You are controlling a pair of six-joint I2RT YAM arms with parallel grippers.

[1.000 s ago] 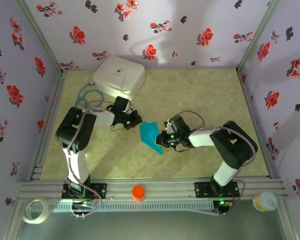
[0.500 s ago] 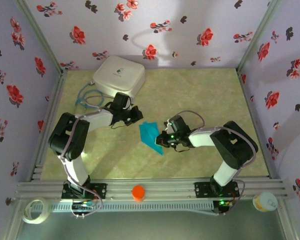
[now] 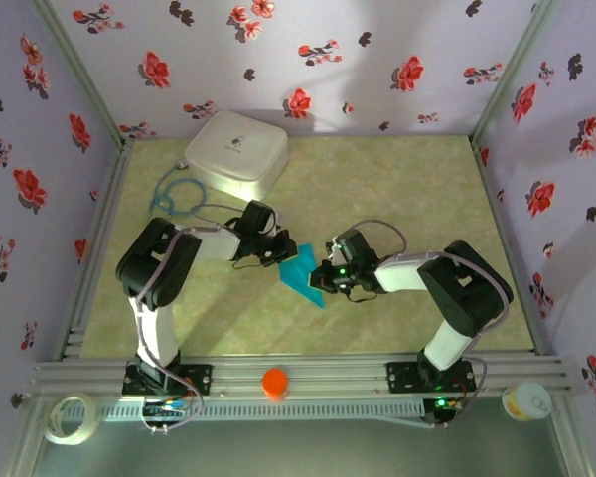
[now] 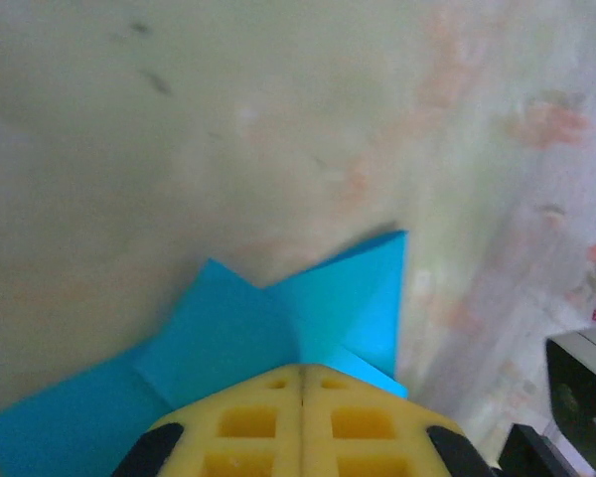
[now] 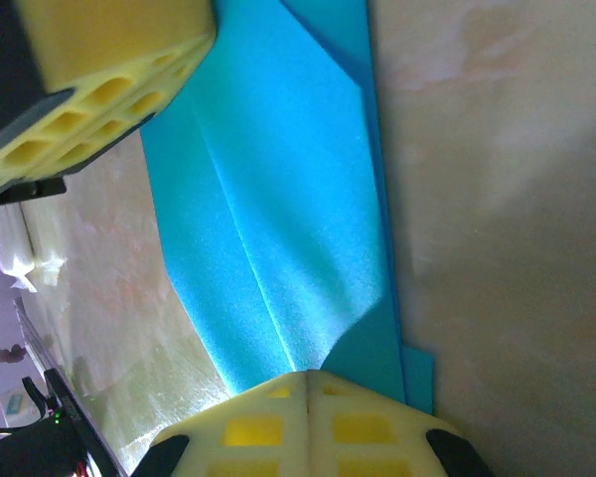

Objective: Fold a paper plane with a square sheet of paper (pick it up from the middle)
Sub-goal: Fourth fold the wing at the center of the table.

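The turquoise-blue paper lies partly folded into a pointed shape at the table's middle, between both grippers. In the left wrist view the paper shows overlapping flaps meeting at a crease. My left gripper is shut, its yellow tips resting on the paper's left end. My right gripper is shut at the opposite end, where a lifted flap of the paper runs into its closed tips. The left gripper's finger shows at the top left of the right wrist view.
A white rounded box stands at the back left, with a looped blue cable beside it. On the front rail sit an orange cap, a tape roll and a small cup. Flowered walls enclose the table.
My left gripper has swung from beside the white box down and to the right onto the paper's left end. The right gripper and the paper have stayed in place.
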